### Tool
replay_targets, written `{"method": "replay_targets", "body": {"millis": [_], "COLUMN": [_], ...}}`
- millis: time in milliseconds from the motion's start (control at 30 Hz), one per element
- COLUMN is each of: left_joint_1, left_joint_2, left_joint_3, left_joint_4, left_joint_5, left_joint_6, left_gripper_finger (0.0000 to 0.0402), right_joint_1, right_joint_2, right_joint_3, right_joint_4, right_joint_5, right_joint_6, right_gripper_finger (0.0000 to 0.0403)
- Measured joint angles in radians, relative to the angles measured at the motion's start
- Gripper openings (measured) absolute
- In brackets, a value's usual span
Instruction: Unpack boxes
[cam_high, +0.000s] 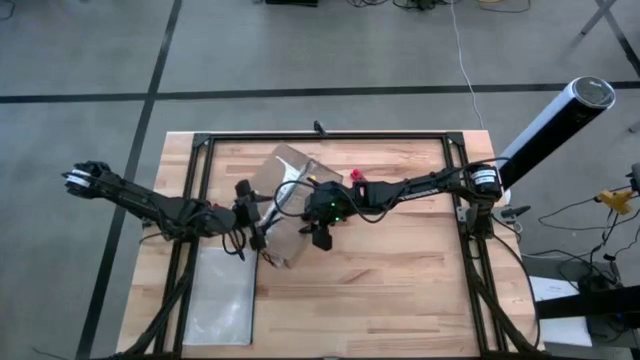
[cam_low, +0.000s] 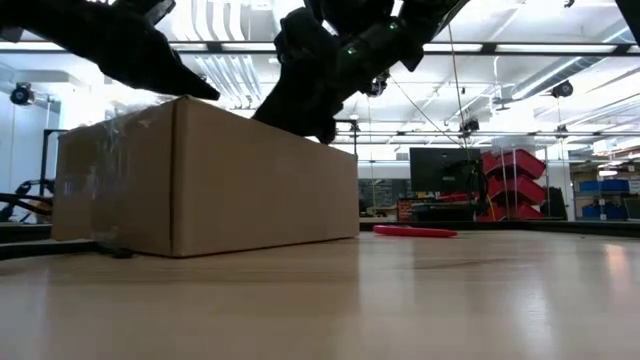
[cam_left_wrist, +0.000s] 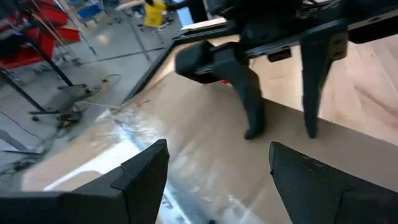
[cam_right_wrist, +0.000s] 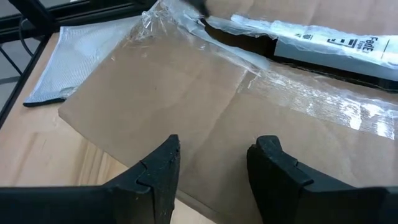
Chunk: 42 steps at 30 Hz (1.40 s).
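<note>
The brown cardboard box (cam_high: 285, 175) rests on its bottom mid-table, its top crossed by crinkled clear tape (cam_right_wrist: 298, 93) and a white label (cam_right_wrist: 336, 40). A dark slit (cam_right_wrist: 242, 34) gapes along the top seam. My left gripper (cam_left_wrist: 217, 155) hovers open over the box's left part, level with the tape. My right gripper (cam_left_wrist: 280, 132) is open too, fingers pointing down at the top near the box's right edge (cam_low: 320, 135). Both arms hang over the box (cam_low: 200, 180) in the low view. My right gripper's fingertips (cam_left_wrist: 250, 132) stand at the box's top close to its right edge, coming down at a slant from the table's right. Whether they touch the cardboard cannot be told. My left gripper shows no contact with the box.
A flat translucent zip pouch (cam_high: 222, 295) lies on the table near the front left, beside the box. A small red utility knife (cam_high: 357, 178) lies right of the box toward the far side. A black frame (cam_high: 330, 135) borders the work area.
</note>
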<state>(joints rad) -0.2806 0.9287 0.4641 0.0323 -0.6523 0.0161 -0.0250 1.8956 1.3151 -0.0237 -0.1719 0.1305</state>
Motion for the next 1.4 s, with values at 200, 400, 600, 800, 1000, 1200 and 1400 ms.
{"method": "replay_targets", "body": {"millis": [200,400,600,800,1000,1200,1400], "left_joint_1": [0.001,0.001,0.001,0.001,0.001,0.012,0.039], "left_joint_2": [0.015,0.037,0.067,0.101,0.137,0.178,0.187], "left_joint_3": [0.0,0.0,0.0,0.0,0.0,0.002,0.003], "left_joint_4": [0.0,0.007,0.026,0.048,0.05,0.029,0.015], "left_joint_5": [0.008,0.008,-0.043,-0.088,-0.089,-0.106,-0.197], "left_joint_6": [-0.018,-0.033,-0.05,-0.066,-0.107,-0.116,-0.115], "left_gripper_finger": [0.0257,0.0257,0.0257,0.0257,0.0257,0.0257,0.0257], "right_joint_1": [-0.001,-0.001,-0.004,-0.01,-0.013,-0.013,-0.013], "right_joint_2": [0.001,0.001,0.001,0.001,0.001,0.001,0.001], "right_joint_3": [0.0,0.0,0.0,0.0,0.0,0.0,0.0], "right_joint_4": [0.011,0.018,0.027,0.036,0.036,0.036,0.036], "right_joint_5": [0.007,0.014,0.032,0.061,0.067,0.068,0.071], "right_joint_6": [-0.018,-0.025,-0.042,-0.051,-0.053,-0.053,-0.048], "right_gripper_finger": [0.016,0.0156,0.0162,0.0167,0.0168,0.0164,0.0169]}}
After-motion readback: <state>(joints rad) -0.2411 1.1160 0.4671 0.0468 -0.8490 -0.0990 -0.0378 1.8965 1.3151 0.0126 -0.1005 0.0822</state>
